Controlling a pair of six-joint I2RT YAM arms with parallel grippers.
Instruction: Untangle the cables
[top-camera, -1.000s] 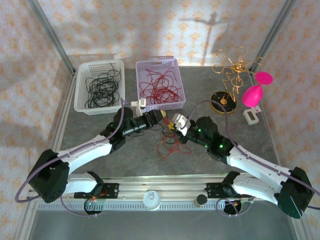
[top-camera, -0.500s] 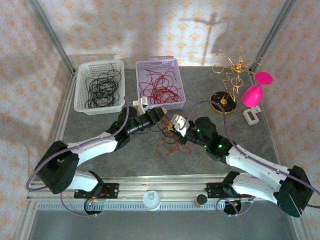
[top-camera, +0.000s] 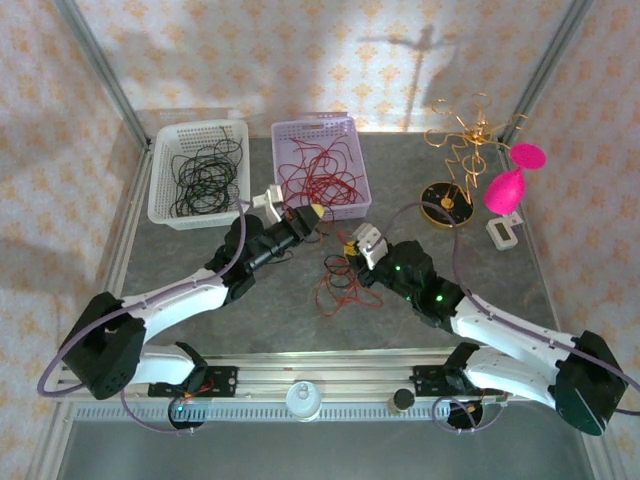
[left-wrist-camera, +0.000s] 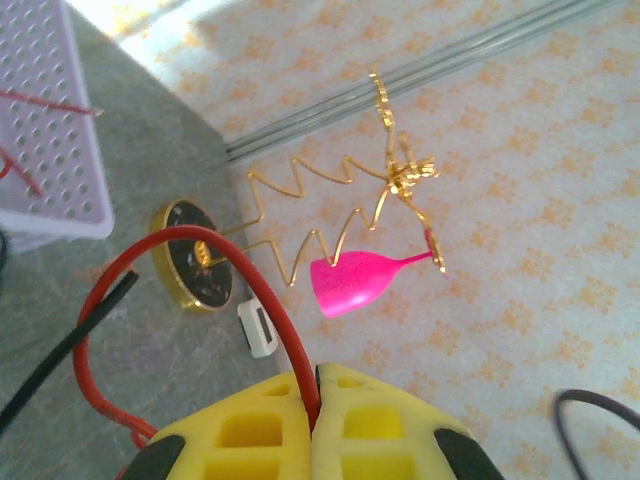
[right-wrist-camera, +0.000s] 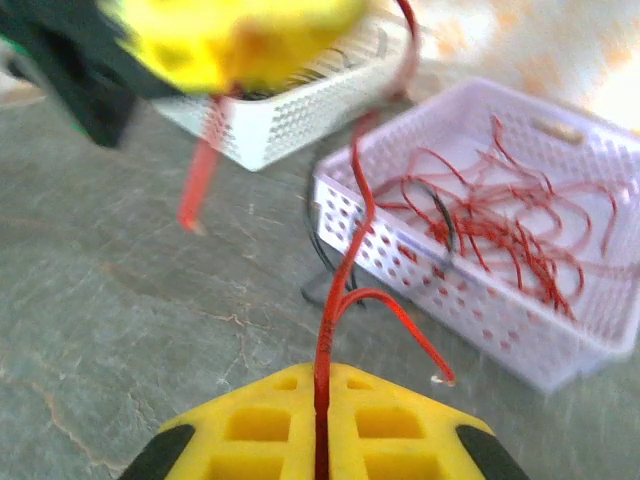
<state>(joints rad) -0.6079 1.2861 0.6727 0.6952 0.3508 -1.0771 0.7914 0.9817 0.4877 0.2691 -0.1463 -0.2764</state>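
A loose tangle of red and black cables (top-camera: 340, 285) lies on the grey table between the arms. My left gripper (top-camera: 313, 212) hovers just in front of the lilac basket; its yellow jaws (left-wrist-camera: 315, 385) are shut on a red cable (left-wrist-camera: 250, 275) that arcs up and away to the left, and a black cable (left-wrist-camera: 70, 350) runs beside it. My right gripper (top-camera: 352, 248) sits just right of it, above the tangle. Its yellow jaws (right-wrist-camera: 322, 385) are shut on the same red cable (right-wrist-camera: 345, 260), which rises toward the left gripper (right-wrist-camera: 240, 40).
A white basket (top-camera: 198, 220) of black cables stands at the back left. Beside it, a lilac basket (top-camera: 315, 125) holds red ones. A gold wire ornament (top-camera: 465, 140), a pink goblet (top-camera: 510, 180) and a small white device (top-camera: 502, 232) stand at the back right.
My left gripper has shut on a red cable and lifted it toward the lilac basket, drawing it out of the tangle. The right gripper has kept its grip and barely shifted.
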